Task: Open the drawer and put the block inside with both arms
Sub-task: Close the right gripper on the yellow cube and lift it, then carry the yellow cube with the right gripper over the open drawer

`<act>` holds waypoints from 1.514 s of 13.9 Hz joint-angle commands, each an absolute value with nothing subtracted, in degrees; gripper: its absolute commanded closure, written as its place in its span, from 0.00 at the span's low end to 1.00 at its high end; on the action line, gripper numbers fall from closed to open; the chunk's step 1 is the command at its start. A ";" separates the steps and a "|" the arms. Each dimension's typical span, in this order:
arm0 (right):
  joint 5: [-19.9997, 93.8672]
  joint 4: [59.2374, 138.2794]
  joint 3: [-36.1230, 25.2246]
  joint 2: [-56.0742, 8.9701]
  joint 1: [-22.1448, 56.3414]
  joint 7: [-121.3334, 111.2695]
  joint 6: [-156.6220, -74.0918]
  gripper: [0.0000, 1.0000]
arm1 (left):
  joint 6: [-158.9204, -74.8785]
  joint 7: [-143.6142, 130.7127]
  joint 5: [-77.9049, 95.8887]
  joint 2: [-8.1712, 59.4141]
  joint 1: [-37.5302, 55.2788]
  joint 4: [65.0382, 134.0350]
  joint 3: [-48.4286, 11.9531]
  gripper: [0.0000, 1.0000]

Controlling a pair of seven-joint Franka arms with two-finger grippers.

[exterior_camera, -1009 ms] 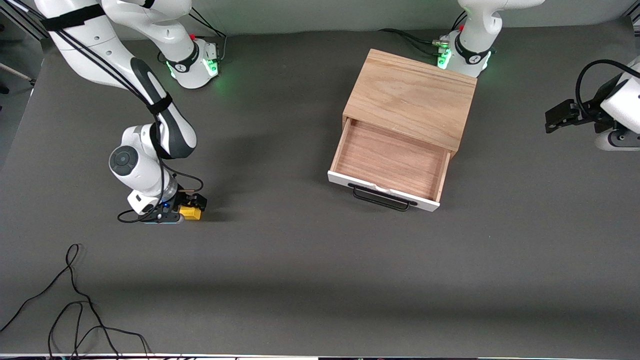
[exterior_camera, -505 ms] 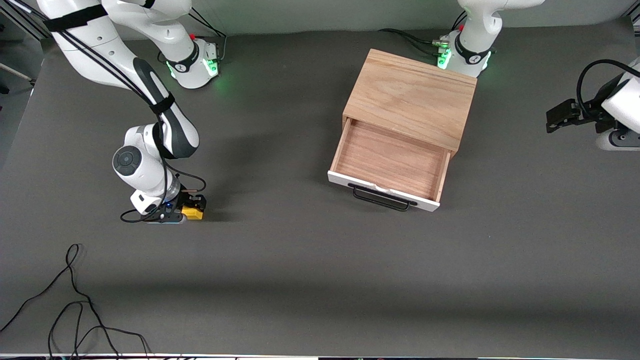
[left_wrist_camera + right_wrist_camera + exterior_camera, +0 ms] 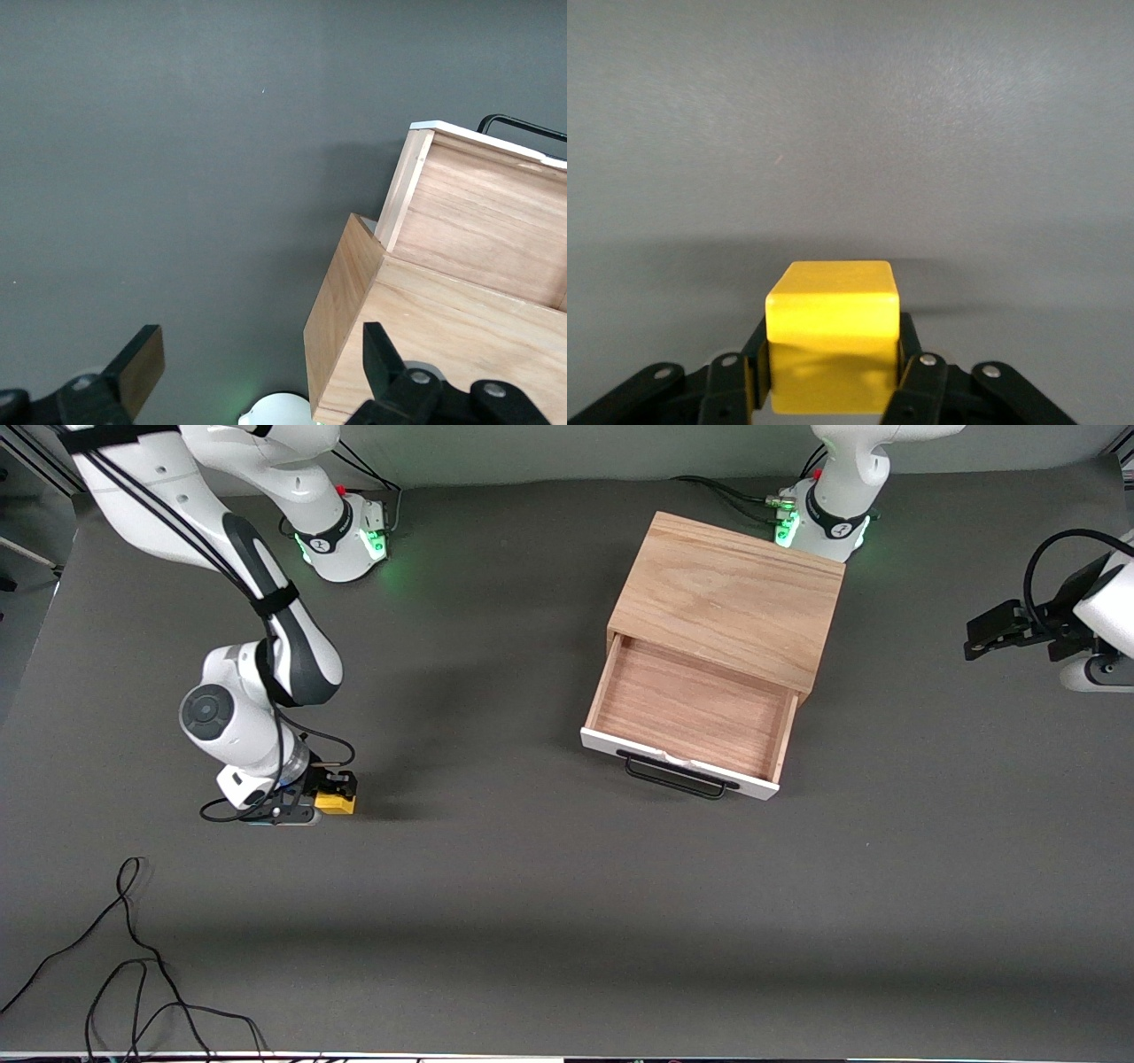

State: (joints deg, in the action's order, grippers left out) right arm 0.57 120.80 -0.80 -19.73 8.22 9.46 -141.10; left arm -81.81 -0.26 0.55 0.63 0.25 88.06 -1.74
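Note:
The yellow block (image 3: 336, 804) is held a little above the table toward the right arm's end, clamped between the fingers of my right gripper (image 3: 337, 794). The right wrist view shows the block (image 3: 831, 332) with the right gripper (image 3: 831, 367) shut on its two sides. The drawer (image 3: 678, 763) of the oak box (image 3: 731, 598) is pulled open and its wooden interior is empty. My left gripper (image 3: 985, 636) is open and empty, up beside the box at the left arm's end, where the arm waits. The left wrist view shows the gripper (image 3: 261, 363), the box (image 3: 443, 345) and the drawer (image 3: 478, 212).
Loose black cables (image 3: 133, 965) lie near the front camera's edge at the right arm's end. The grey table (image 3: 496, 886) lies bare between the block and the drawer. The black bar handle (image 3: 678, 778) sticks out from the drawer front.
My right arm's wrist has shifted slightly toward its own end of the table, with the block now gripped. The left arm has barely moved. The drawer stays open.

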 commanded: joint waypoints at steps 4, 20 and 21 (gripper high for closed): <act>1.58 104.10 -0.53 -16.26 9.75 10.90 -115.97 0.95 | -82.53 0.70 -1.40 -0.35 0.44 89.56 -1.58 0.00; 2.46 57.41 18.09 -28.99 14.76 43.57 -86.57 0.95 | -82.27 0.70 -0.88 0.17 0.70 89.65 -1.93 0.00; 2.46 56.35 18.98 -29.96 15.46 46.20 -86.92 0.95 | -82.35 0.70 -0.88 0.18 0.70 89.65 -2.02 0.00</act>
